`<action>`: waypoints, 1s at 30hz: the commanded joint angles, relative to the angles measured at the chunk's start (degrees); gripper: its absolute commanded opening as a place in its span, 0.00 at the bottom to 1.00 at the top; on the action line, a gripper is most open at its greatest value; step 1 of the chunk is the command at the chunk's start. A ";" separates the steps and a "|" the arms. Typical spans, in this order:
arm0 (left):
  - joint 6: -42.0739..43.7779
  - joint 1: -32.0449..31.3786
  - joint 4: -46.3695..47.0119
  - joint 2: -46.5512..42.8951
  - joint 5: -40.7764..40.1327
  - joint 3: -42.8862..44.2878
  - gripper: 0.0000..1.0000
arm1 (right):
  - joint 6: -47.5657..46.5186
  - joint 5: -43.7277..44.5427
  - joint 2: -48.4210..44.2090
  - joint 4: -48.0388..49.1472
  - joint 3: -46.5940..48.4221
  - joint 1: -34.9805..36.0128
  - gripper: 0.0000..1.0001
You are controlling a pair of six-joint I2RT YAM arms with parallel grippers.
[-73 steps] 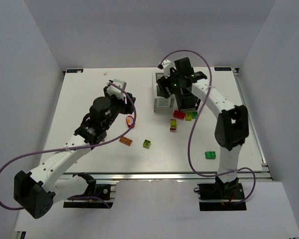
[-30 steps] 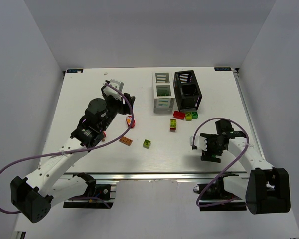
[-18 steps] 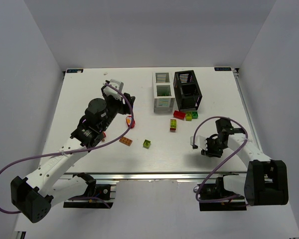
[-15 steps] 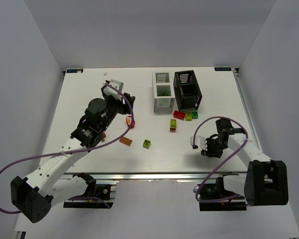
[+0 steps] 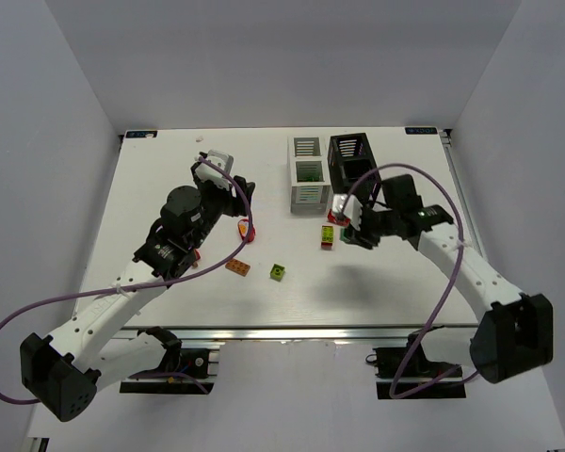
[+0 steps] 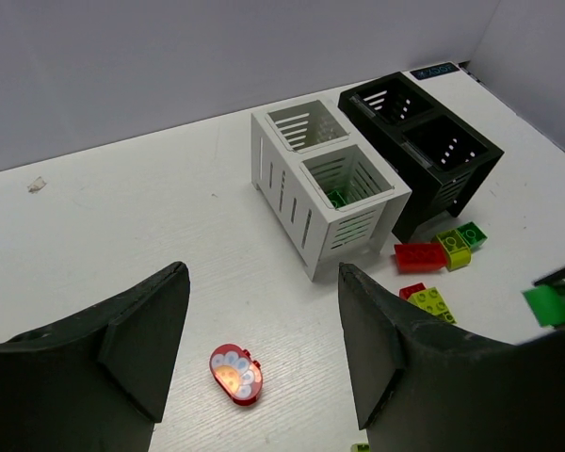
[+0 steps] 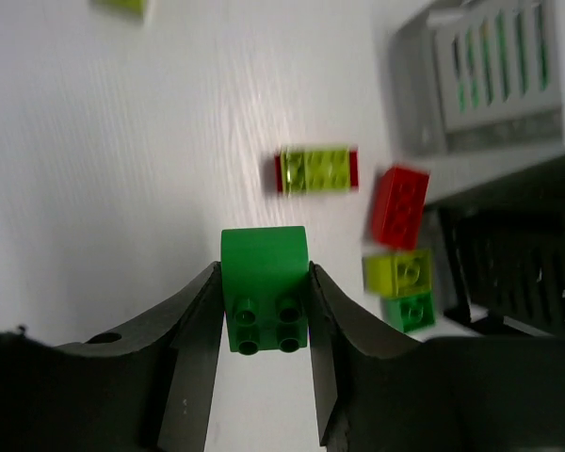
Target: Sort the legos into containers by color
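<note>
Legos lay scattered over the smooth white table (image 5: 151, 188). One of them, a glossy green brick (image 7: 264, 259) with four round knobs on its lower face, sat low in the centre of the right wrist view. It was pinched on its flat sides between the dark, curved fingers of the right gripper (image 7: 263, 301) and held above the tabletop.

Just above it in that view lay a lime brick with red ends (image 7: 315, 169). To the right came a blocky red brick (image 7: 398, 205), a lime brick (image 7: 400, 271) and a smaller green one (image 7: 407, 309), the last two touching. They lay by the foot of the black box (image 7: 518, 254), a slatted plastic crate at the right edge. The white box (image 7: 490, 75), slatted in the same way, filled the upper right corner, blurred. In the left wrist view its two square compartments stood open at the top, with a bit of green showing through the slats of the nearer one.

In the top view an orange brick (image 5: 237, 267) and a lime-green cube (image 5: 279, 272) lay left of centre, well apart from the cluster by the boxes.

The left gripper (image 6: 264, 282) had its matte black fingers spread wide with nothing between them. A small red oval piece (image 6: 235, 374) with pale studs lay on the table at the lower centre of that view
</note>
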 commanded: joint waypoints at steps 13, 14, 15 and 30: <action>0.70 0.31 0.64 -0.89 -1.14 -0.82 0.74 | 44.67 6.83 27.40 23.63 31.29 7.01 0.13; 0.79 0.31 0.72 -1.06 -1.32 -0.82 0.74 | 45.37 7.10 28.63 23.63 33.82 6.92 0.14; 0.79 0.31 0.73 -0.98 -1.49 -0.91 0.74 | 45.64 7.10 30.82 23.10 35.07 7.01 0.15; 0.88 0.31 0.55 -0.01 -1.41 -0.82 0.74 | 43.36 13.61 40.32 21.43 44.48 7.01 0.45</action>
